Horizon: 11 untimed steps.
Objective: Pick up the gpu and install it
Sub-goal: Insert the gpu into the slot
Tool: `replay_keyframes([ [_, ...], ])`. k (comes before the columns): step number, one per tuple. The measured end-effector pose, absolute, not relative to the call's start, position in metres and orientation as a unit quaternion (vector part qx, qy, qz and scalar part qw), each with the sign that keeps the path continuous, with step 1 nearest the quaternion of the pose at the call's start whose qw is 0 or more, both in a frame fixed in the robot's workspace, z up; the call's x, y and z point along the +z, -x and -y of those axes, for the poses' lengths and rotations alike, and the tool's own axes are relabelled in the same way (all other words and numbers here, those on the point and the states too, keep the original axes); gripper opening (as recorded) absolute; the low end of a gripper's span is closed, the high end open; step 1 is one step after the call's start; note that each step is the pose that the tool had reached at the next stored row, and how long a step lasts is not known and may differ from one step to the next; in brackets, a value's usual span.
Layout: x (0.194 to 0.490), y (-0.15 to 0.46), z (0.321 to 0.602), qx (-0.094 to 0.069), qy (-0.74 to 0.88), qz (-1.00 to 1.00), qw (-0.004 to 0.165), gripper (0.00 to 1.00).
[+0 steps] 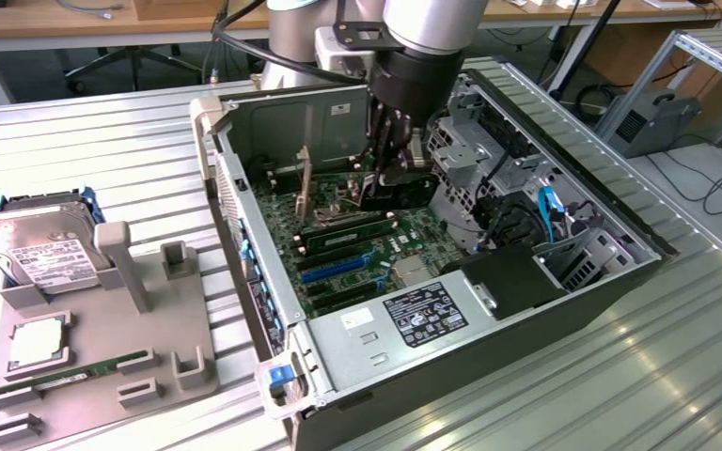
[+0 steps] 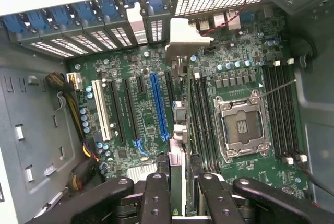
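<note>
GPU [image 2: 179, 145], held edge-on in the narrowed claw [image 2: 179, 195], hangs over the motherboard [image 2: 209, 78] inside the open computer case [image 1: 260, 310], upper centre of the exterior view.

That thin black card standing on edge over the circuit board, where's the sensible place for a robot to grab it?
Grip the gpu along its upper long edge, pinching its two flat faces, coming straight down from above. It stands edge-on with its lower edge facing the motherboard slots and its metal bracket at one end, so only the top is free. The gripper appears to hold it that way.
</note>
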<state>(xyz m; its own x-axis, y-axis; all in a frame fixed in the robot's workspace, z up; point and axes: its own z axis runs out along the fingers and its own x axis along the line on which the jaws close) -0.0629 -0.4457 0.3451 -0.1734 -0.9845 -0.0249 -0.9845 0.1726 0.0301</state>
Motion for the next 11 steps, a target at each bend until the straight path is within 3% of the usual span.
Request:
replay_keyframes([
  [11, 0.3447, 0.0629, 0.4457, -0.020, -0.652, 0.758, 0.000, 0.26],
])
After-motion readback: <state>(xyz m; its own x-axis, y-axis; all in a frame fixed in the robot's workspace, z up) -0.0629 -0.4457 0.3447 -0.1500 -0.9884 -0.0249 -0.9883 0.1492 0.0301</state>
